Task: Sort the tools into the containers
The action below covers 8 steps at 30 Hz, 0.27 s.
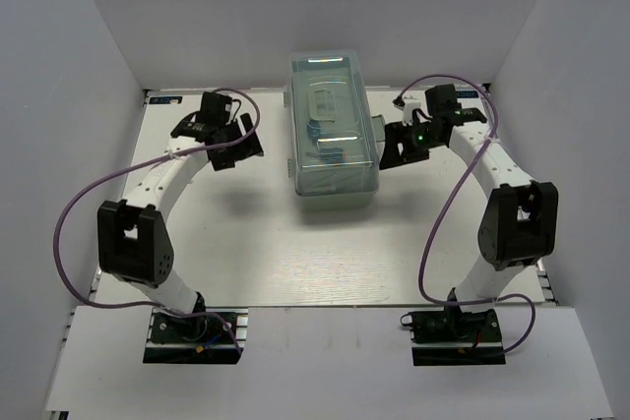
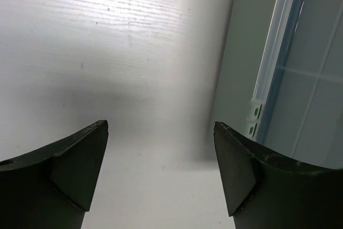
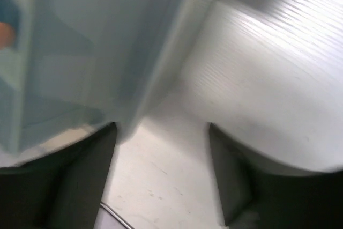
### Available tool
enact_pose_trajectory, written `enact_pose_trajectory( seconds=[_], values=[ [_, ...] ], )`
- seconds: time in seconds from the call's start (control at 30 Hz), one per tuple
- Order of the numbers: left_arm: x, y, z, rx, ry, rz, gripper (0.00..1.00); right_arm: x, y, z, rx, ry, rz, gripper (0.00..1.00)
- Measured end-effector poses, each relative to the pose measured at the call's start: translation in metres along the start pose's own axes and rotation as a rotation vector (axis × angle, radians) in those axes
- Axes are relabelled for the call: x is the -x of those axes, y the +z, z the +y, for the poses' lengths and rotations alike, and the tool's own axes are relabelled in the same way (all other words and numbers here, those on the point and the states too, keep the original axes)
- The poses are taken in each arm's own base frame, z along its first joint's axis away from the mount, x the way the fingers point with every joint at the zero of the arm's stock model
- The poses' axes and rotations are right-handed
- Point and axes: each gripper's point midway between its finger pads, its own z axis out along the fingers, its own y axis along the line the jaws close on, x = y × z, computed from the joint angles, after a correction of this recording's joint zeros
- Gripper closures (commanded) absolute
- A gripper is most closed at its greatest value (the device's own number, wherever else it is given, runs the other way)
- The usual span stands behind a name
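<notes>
Arm bases sit nearest. Overhead, the toolbox stands closed, a blue shape showing under its lid. No tools lie loose, so sorting looks finished.

Left wrist: left gripper wide open, empty, beside the box wall.

Right wrist: right gripper parted, holding nothing — blurred, just beside the box.

Closed toolbox occupies the table toward 12 o'clock, its lid shut over the interior. At its 9 o'clock side the left gripper stands near, with a strip of bare surface between. At 3 o'clock the right gripper sits close against it; contact cannot be told. Open surface runs from 4 through 8 o'clock. White walls bound 9, 12 and 3 o'clock.
</notes>
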Motion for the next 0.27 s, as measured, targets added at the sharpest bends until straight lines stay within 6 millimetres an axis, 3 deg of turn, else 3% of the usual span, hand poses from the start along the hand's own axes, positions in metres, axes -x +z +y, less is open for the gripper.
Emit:
enact_pose_trajectory(
  seconds=[0.07, 0.1, 0.27],
  values=[
    [-0.005, -0.009, 0.005, 0.005, 0.016, -0.011, 0.08, -0.007, -0.005, -0.010, -0.077, -0.014, 0.013, 0.13],
    [-0.008, -0.013, 0.009, 0.004, 0.031, -0.024, 0.00, -0.011, -0.009, -0.015, -0.121, -0.019, 0.019, 0.10],
    [-0.016, -0.052, 0.019, -0.024, 0.113, -0.122, 0.00, -0.016, -0.046, -0.025, -0.307, -0.022, -0.036, 0.10]
  ],
)
